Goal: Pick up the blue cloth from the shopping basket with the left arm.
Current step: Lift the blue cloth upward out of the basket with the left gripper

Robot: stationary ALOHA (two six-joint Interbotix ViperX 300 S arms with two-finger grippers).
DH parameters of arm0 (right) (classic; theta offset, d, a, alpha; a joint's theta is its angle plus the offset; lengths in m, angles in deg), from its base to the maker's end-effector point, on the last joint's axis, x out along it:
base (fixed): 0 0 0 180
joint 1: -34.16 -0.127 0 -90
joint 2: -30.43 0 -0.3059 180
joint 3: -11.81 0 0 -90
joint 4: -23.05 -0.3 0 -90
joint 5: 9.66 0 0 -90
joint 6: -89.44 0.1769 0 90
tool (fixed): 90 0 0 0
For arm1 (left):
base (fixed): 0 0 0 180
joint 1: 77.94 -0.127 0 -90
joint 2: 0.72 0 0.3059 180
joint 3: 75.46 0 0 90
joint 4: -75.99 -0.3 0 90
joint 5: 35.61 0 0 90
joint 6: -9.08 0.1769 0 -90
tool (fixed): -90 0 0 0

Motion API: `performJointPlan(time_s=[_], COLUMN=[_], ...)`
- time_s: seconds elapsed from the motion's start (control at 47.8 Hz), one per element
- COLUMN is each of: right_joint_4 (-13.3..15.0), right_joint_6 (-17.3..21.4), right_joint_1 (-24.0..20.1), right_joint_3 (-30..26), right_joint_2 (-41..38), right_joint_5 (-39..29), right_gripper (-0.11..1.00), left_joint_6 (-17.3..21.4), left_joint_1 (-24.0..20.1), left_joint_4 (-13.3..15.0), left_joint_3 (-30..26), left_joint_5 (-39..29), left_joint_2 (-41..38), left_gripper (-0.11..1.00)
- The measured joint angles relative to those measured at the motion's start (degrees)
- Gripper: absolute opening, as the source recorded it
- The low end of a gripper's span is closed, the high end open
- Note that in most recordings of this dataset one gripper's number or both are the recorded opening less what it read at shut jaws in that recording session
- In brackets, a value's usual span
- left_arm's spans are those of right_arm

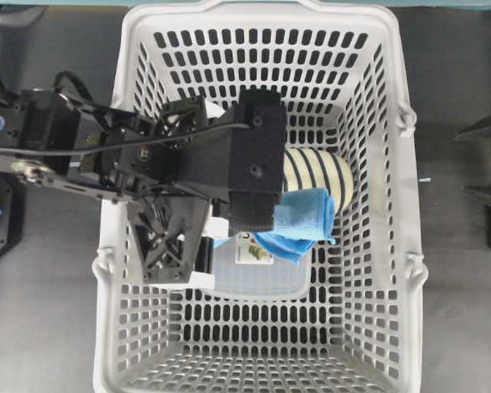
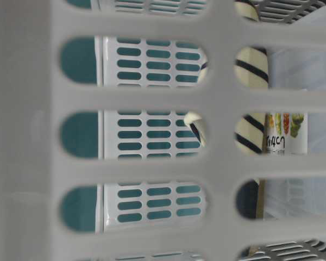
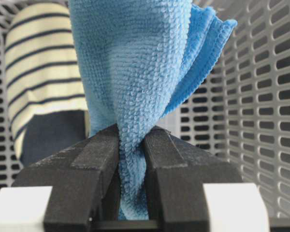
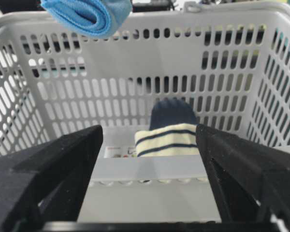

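Note:
The blue cloth point(image 1: 304, 223) hangs bunched from my left gripper point(image 1: 270, 223), over the middle of the shopping basket point(image 1: 378, 123). In the left wrist view the two black fingers of the left gripper point(image 3: 132, 133) are shut on a pinched fold of the blue cloth point(image 3: 135, 72), which spreads out beyond the tips. From the right wrist view the blue cloth point(image 4: 87, 14) shows up high, level with the far rim of the shopping basket point(image 4: 135, 87). My right gripper point(image 4: 149, 133) stands open outside the basket, holding nothing.
A navy and cream striped slipper point(image 1: 321, 170) lies on the basket floor beside the cloth. A clear lidded container point(image 1: 258, 277) with a printed label sits under the left arm. The table-level view looks through the slotted wall of the basket point(image 2: 152, 98).

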Motion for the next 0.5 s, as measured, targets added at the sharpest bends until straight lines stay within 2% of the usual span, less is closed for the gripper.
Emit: performJointPlan(time_s=[0.314,0.502], right_joint_4=[0.09,0.09], right_joint_6=[0.00,-0.09], right_joint_1=[0.00,0.53], right_joint_3=[0.00,0.00], right_joint_2=[0.09,0.26], right_joint_5=[0.62,3.08], right_gripper=[0.75,0.75], left_joint_6=[-0.26,-0.44], left_joint_1=[0.00,0.79], left_joint_4=[0.00,0.00], left_joint_3=[0.00,2.29], left_joint_5=[0.00,0.09], left_joint_2=[0.35,2.81], left_gripper=[0.09,0.09])
